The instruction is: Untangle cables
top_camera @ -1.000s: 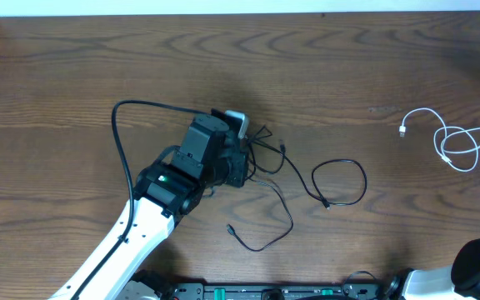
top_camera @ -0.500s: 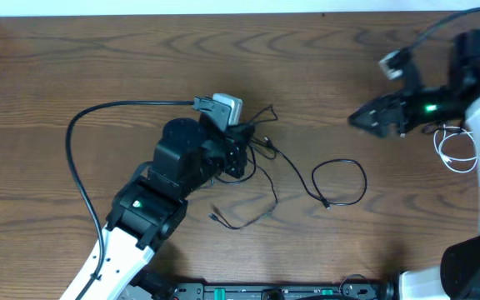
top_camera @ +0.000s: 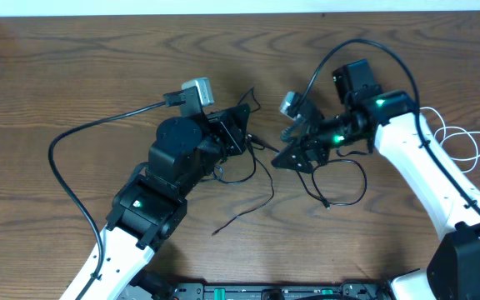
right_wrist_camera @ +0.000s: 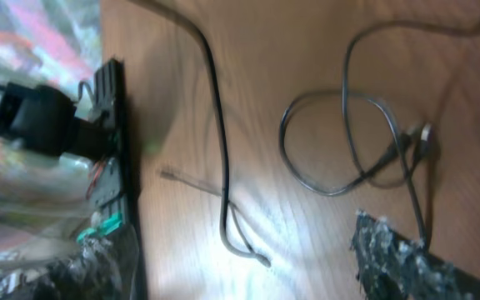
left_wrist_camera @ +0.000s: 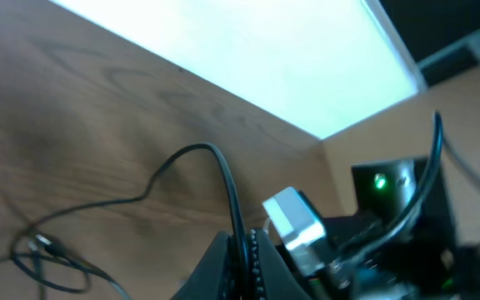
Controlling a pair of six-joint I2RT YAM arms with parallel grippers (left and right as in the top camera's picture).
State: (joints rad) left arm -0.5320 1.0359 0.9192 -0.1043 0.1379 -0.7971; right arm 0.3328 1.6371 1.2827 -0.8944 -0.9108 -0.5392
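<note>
The black cables [top_camera: 261, 158] lie tangled at the table's middle, with a loop [top_camera: 340, 179] to the right and a loose end [top_camera: 223, 227] in front. My left gripper [top_camera: 238, 133] is shut on one black cable [left_wrist_camera: 223, 179], which arcs up out of the jaws [left_wrist_camera: 244, 262] in the left wrist view. My right gripper [top_camera: 288, 158] is open and empty just right of the tangle. Its wrist view shows both fingers [right_wrist_camera: 402, 262] beside a black loop with small plugs [right_wrist_camera: 348, 142] and a long strand [right_wrist_camera: 221, 150]. The white cable [top_camera: 461, 146] lies coiled at the far right.
The left arm's thick black supply cable [top_camera: 82, 142] loops out over the table's left. The right arm [top_camera: 423, 175] crosses above the white cable. The table's front rail [top_camera: 265, 292] runs along the bottom edge.
My right arm has swung in from the far right to the tangle. My left gripper has shifted up and back with the black cable, dragging its loose end leftward.
</note>
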